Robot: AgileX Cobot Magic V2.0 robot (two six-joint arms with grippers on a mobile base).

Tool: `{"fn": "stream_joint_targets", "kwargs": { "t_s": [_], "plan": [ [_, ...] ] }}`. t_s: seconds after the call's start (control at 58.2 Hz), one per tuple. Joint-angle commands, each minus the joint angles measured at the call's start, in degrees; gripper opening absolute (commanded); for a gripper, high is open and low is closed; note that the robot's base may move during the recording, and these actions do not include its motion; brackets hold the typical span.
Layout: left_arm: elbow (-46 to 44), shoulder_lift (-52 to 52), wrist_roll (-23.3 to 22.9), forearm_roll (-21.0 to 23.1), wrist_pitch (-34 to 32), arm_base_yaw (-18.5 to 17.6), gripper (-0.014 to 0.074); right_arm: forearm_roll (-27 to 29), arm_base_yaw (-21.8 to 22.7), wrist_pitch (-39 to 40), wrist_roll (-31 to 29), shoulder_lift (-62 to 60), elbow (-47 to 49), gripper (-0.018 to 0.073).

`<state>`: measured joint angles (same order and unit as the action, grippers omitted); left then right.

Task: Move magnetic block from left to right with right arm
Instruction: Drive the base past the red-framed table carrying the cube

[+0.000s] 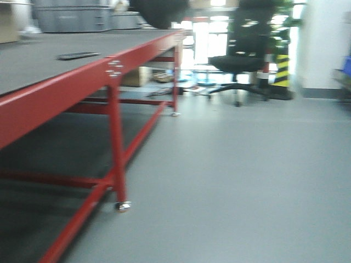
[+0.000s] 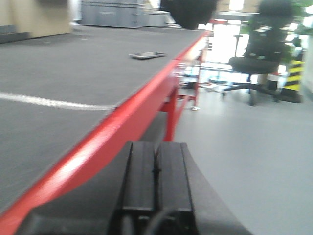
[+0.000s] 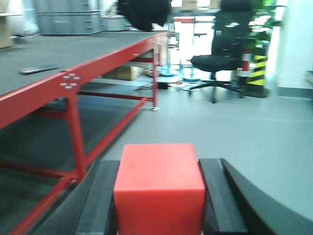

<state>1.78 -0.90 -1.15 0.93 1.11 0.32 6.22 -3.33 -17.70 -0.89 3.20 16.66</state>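
So the right gripper [image 3: 159, 169] is clamped on the magnetic block [image 3: 159, 196], a small plain bright-red matte cube, with a black finger [image 3: 100, 196] flush against each side as far as I can tell. The cube sits right between the fingers and shows a bit past them in the wrist view. The left gripper [image 2: 156, 147] has its two black fingers pressed together, holding nothing.

What worries me: ahead of and below the right gripper it's mostly smooth grey floor [image 3: 220, 127], and the long red-framed table with the dark grey top [image 3: 98, 68] runs off to its left. If the grip slips on those smooth faces, my guess is the cube lands on the floor instead of the tabletop and ends up under the frame. All the views are soft, so a quick swing is what I'd blame.

On the tabletop, ahead and left of the gripper, lies a flat dark phone-like slab [image 3: 39, 69]. Setting down on that would tip the cube. The black office chair [image 3: 220, 58] further ahead is well apart, no issue.
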Motion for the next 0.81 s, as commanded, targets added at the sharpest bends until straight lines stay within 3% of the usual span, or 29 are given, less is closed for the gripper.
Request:
{"fn": "stream_joint_targets", "kwargs": {
  "t_s": [0.0,0.79],
  "plan": [
    [0.6,-0.5,-0.1,0.4,-4.7,0.0,-0.0117,-0.4,0.2,5.0,-0.1,0.7,1.5,0.0286],
    [0.6,-0.5,-0.1,0.4,-4.7,0.0,-0.0117,-0.4,0.2,5.0,-0.1,0.7,1.5,0.0286]
  ]
}}
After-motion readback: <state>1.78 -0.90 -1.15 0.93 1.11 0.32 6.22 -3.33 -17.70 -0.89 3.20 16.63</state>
